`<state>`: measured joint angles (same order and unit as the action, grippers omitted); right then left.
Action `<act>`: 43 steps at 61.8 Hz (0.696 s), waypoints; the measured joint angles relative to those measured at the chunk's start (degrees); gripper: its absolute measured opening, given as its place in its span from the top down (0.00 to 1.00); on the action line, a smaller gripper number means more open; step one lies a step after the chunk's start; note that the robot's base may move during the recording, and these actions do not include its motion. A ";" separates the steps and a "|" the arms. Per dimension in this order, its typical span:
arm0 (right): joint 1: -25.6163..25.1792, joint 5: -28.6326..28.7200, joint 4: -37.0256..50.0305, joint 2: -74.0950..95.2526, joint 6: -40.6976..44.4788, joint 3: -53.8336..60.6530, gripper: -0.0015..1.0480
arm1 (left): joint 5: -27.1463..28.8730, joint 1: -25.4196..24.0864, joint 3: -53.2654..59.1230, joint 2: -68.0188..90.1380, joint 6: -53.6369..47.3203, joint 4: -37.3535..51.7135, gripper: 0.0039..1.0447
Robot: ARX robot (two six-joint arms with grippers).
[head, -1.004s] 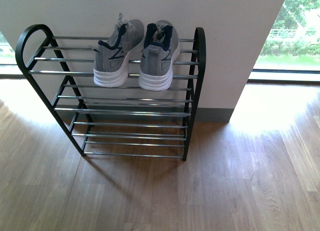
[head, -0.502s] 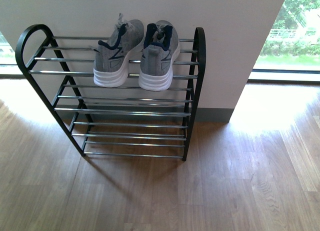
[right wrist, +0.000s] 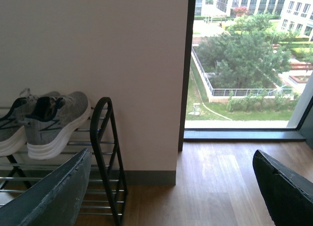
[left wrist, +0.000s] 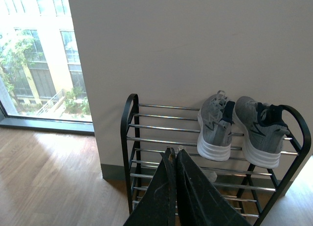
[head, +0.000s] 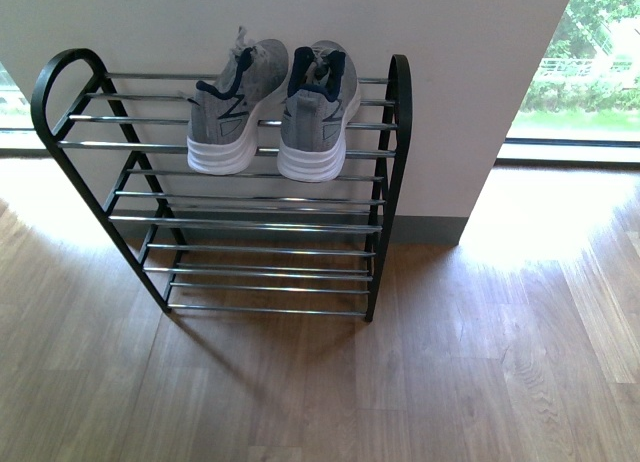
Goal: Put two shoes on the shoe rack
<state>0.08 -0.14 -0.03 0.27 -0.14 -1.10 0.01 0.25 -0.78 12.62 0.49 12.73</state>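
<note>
- The two grey sneakers, the left sneaker (head: 232,107) and the right sneaker (head: 320,107), are seen in the upper middle of the front view. They are set side by side on the top tier of the shoe rack (head: 240,224), heels toward the camera and toes toward the wall (head: 450,42).
- The uppers are of mottled grey knit, the collars are lined in navy, and the thick white soles are ribbed in layers.
- A navy angular mark is carried on each side panel; no writing can be read.
- The rack is made of black arched metal side frames joined by shiny silver rods.
- The toes are foreshortened, and the laces are only partly made out.
- In the left wrist view, the left gripper (left wrist: 174,155) is seen with its dark, rough-surfaced jaws pressed together, with nothing held. Part of the lower tiers is hidden behind it.
- A small pale object (left wrist: 210,176) behind the rods cannot be identified.
- In the right wrist view, the right gripper (right wrist: 171,155) is spread wide and holds nothing; both fingers (right wrist: 54,194) are cut off by the frame edge.
- The rack stands on a wood-grain floor (head: 450,382); a window (head: 590,72) is cut off at the upper right of the front view.
</note>
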 joint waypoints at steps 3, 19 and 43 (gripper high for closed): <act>0.00 0.00 0.00 0.00 0.00 0.00 0.09 | 0.00 0.00 0.00 -0.74 0.00 -0.72 0.99; 0.00 0.00 0.00 0.00 0.00 0.00 0.09 | 0.00 0.00 -0.02 -10.86 -0.02 -12.22 0.99; 0.00 0.02 0.00 0.00 0.00 0.00 0.09 | 0.00 -0.07 -0.02 -11.72 -0.02 -12.74 0.79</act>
<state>0.08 -0.12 -0.03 0.27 -0.14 -1.10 0.01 0.19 -0.80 0.91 0.47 -0.01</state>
